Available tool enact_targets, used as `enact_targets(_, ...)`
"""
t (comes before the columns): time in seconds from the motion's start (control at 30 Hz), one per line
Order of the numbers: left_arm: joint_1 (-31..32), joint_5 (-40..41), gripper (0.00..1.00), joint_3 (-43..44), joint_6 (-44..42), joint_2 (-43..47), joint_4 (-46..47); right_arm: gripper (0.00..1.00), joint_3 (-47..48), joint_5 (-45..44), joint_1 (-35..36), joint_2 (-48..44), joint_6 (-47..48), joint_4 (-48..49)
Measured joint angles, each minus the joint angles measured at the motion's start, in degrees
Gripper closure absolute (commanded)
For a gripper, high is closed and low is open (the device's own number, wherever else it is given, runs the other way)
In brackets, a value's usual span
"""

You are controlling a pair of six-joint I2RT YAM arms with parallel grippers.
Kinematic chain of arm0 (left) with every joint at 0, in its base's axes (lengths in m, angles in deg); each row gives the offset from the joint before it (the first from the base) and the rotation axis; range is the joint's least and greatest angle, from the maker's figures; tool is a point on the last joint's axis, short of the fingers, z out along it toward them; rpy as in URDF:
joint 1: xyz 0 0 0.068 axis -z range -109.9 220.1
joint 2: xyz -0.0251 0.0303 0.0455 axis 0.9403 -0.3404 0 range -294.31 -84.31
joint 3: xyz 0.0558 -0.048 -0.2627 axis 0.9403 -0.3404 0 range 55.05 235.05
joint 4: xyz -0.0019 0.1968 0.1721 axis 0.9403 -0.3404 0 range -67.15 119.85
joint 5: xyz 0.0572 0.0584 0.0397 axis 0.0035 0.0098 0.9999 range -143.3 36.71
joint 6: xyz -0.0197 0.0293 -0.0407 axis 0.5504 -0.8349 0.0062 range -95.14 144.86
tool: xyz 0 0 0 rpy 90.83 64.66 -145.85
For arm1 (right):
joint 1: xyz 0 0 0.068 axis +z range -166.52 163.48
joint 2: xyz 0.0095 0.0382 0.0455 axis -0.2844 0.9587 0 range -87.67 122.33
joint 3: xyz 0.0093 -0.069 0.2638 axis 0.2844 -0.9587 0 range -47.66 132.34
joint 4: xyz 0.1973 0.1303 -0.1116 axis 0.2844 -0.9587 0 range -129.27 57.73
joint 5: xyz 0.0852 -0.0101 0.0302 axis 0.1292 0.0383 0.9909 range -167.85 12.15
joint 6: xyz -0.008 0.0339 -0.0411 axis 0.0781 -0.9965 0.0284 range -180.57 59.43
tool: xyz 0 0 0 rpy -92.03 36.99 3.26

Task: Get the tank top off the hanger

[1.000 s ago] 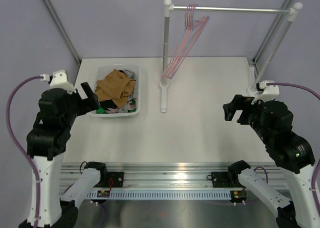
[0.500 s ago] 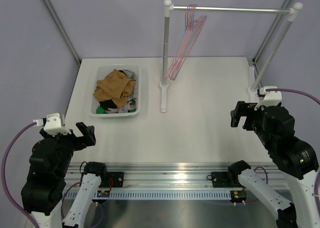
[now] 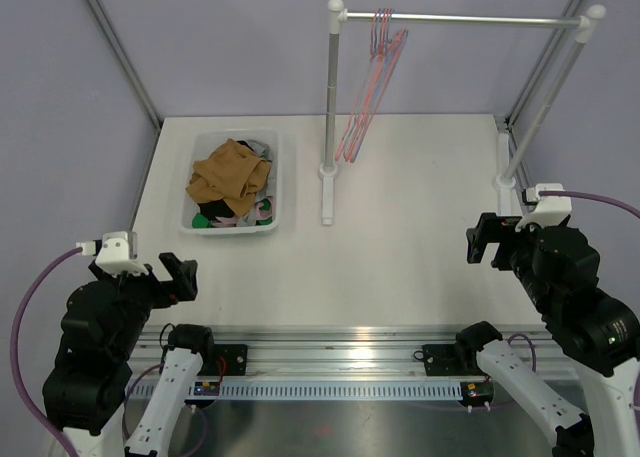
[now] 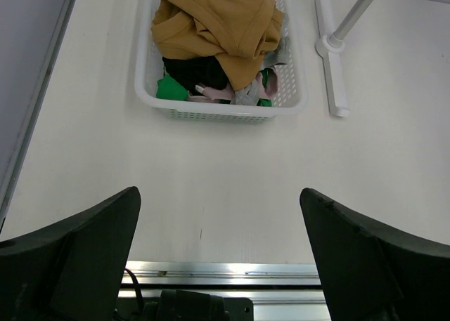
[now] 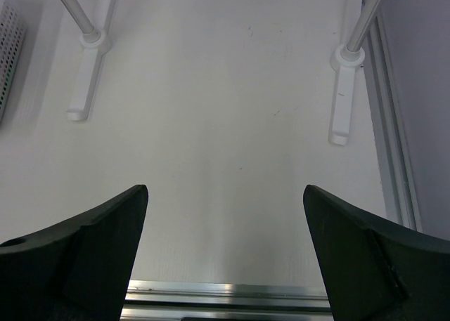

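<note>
The black left pincer (image 4: 218, 194) and black right pincer (image 5: 225, 189) both hover spread wide, gripping nothing, with one white plastic basket (image 3: 228, 227) of crumpled clothes (image 3: 232, 169) upper left and overlapping pink wire hangers (image 3: 372, 77), too tangled to count, top centre.

plain white tabletop (image 3: 420, 257), white perforated laundry basket (image 3: 228, 228) parked toward the far-left corner, one white rack foot (image 3: 327, 202) standing mid-table, second rack foot (image 5: 339, 121) along the right edge
</note>
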Motion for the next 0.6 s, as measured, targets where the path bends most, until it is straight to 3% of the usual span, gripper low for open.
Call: enact_targets(0.6,0.02,3.06,0.01,-1.01,0.02,0.02,0.26,0.0,-2.78,0.48,0.0,-1.16,-0.04,2.45)
